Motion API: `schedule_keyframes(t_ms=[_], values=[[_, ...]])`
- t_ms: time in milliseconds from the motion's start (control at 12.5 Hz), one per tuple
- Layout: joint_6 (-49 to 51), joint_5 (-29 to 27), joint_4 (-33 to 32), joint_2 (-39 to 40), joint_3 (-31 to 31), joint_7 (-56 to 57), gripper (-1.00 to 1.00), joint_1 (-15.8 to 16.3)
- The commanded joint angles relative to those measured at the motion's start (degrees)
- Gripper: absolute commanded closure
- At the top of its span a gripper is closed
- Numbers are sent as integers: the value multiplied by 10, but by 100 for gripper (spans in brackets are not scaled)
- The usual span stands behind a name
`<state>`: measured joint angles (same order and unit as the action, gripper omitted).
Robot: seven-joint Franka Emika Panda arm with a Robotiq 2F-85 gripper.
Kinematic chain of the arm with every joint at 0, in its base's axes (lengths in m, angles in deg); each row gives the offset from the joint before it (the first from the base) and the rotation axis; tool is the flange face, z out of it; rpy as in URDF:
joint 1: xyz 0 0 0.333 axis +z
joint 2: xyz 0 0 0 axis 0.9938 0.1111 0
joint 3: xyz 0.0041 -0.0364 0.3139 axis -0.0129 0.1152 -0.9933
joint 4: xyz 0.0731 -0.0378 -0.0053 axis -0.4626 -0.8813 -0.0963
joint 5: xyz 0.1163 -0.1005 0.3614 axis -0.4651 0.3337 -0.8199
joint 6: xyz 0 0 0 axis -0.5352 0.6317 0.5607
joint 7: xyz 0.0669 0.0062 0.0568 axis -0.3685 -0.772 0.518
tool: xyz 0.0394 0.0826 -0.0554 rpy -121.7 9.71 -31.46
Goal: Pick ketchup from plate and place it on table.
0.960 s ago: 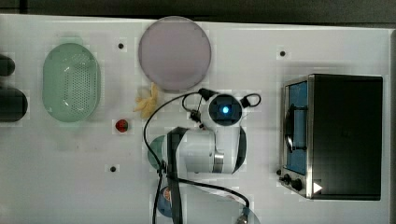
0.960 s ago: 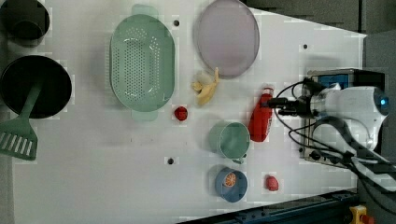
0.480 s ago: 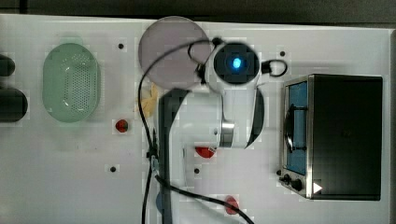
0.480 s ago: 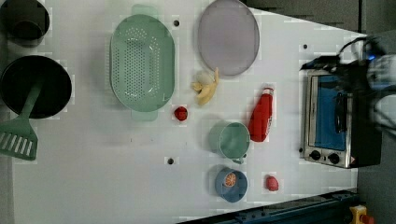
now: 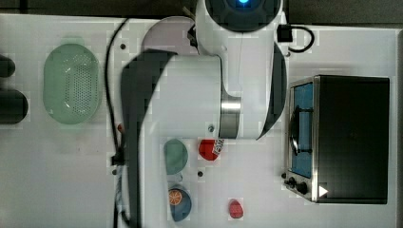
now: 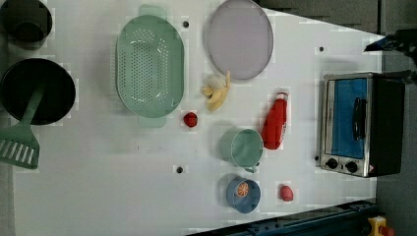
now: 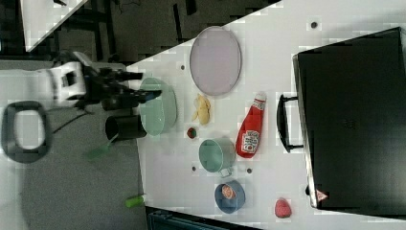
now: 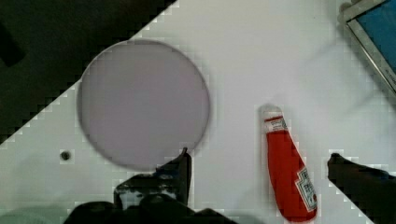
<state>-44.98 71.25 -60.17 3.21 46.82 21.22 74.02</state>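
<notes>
Ketchup [image 6: 274,121]: red squeeze bottle lying on its side on the white table [image 6: 98,187], apart from the pale lilac plate [image 6: 239,38], between the teal cup [image 6: 242,147] and the toaster oven [image 6: 361,123]. Plate: bare, just beside the banana [image 6: 217,93]. Gripper [image 8: 261,168]: fingers spread wide apart, holding nothing, raised above the table with the bottle lying between them in the wrist view.
</notes>
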Motion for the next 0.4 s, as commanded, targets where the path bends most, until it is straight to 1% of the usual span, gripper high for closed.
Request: schedule_keyframes(t_ms=[80, 240, 400], values=[[78, 2, 47, -3, -6, -43, -100, -5], [127, 2, 77, -3, -6, -43, -100, -5], [156, 2, 90, -3, -6, -43, -100, -6]])
